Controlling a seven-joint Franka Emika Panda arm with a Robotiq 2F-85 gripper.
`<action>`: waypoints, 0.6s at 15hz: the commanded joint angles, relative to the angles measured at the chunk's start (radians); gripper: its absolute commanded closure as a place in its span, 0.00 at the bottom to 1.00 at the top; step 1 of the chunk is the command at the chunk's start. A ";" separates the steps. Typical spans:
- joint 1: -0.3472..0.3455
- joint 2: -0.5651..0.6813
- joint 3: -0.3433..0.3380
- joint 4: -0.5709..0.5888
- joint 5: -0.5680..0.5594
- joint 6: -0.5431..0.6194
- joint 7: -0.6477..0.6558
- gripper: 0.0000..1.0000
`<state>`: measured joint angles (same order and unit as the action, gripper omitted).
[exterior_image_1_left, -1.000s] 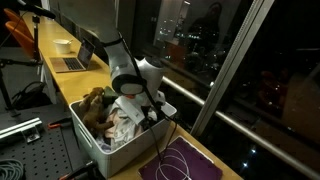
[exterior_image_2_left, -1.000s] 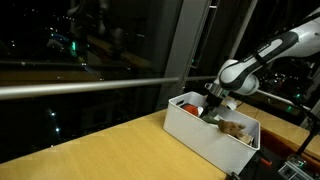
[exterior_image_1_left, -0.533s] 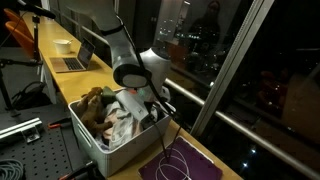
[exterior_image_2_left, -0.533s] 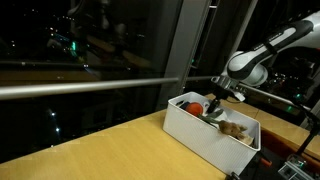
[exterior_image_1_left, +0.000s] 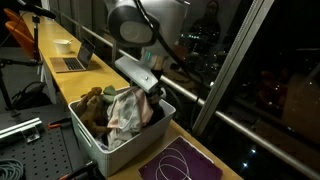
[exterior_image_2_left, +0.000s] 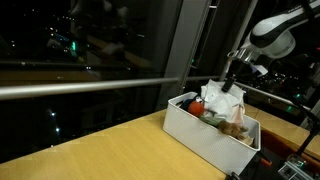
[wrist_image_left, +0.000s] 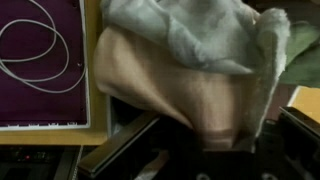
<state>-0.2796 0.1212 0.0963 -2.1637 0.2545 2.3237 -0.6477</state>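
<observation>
In the wrist view a cloth bundle (wrist_image_left: 190, 60) fills about half the frame: a grey-green layer on top and a tan-pink layer below it. It is pinched between the fingertips. To one side of it lies a purple mat (wrist_image_left: 40, 100) with a white cable (wrist_image_left: 77, 62) looped on it.

In an exterior view the gripper (exterior_image_1_left: 152, 88) hangs just above the white bin (exterior_image_1_left: 95, 145). Its jaws are clamped on the top of the cloth bundle (exterior_image_1_left: 125, 112). The bundle droops from the gripper with its lower end down inside the bin. A brown soft thing (exterior_image_1_left: 92, 104) lies in the bin beside the cloth, on the side away from the mat. In an exterior view a red object (exterior_image_2_left: 197, 106) shows in the bin just beside the hanging cloth (exterior_image_2_left: 216, 97).

The bin stands on a wooden counter (exterior_image_1_left: 62, 88) and the purple mat (exterior_image_1_left: 195, 165) lies just beside the bin on the same counter. Farther along the counter, well apart from the bin, sits an open laptop (exterior_image_1_left: 72, 62). Dark window glass (exterior_image_1_left: 250, 70) runs behind the bin along the counter's far edge.
</observation>
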 joint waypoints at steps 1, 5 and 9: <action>0.087 -0.173 -0.046 0.013 -0.006 -0.123 -0.005 0.95; 0.213 -0.291 -0.033 0.058 -0.061 -0.191 0.034 0.95; 0.353 -0.349 0.017 0.139 -0.121 -0.253 0.112 0.95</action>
<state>-0.0066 -0.1931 0.0884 -2.0885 0.1789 2.1349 -0.5927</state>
